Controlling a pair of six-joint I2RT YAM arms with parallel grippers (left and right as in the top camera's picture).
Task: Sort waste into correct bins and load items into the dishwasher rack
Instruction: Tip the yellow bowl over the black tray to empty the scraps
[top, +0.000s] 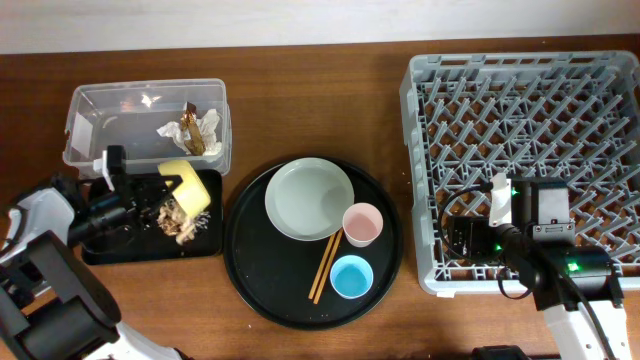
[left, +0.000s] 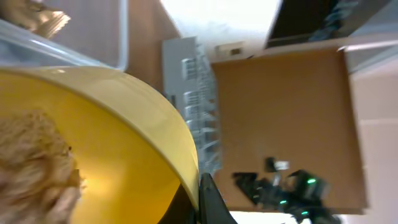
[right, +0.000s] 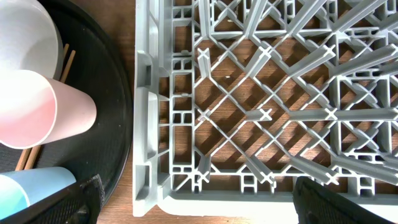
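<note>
My left gripper (top: 172, 187) is shut on the rim of the yellow bowl (top: 188, 186), tipped on its side over the shallow black tray (top: 110, 250). Beige-brown food scraps (top: 176, 220) lie on the tray below it. In the left wrist view the bowl (left: 124, 137) fills much of the left half of the frame with scraps (left: 31, 155) inside. The clear tub (top: 110, 120) holds the crumpled tissue and gold-brown wrapper (top: 192, 130). The plate (top: 309, 198), pink cup (top: 362, 223), blue cup (top: 351, 276) and chopsticks (top: 325, 266) lie on the round black tray (top: 250, 270). My right gripper (right: 193, 208) is open over the rack's (top: 520, 90) front-left corner.
The grey rack (right: 261, 112) stands at the right, close beside the round tray (right: 112, 74). The pink cup (right: 37, 112) and blue cup (right: 31, 186) show at the right wrist view's left edge. Bare wooden table lies in front of the trays.
</note>
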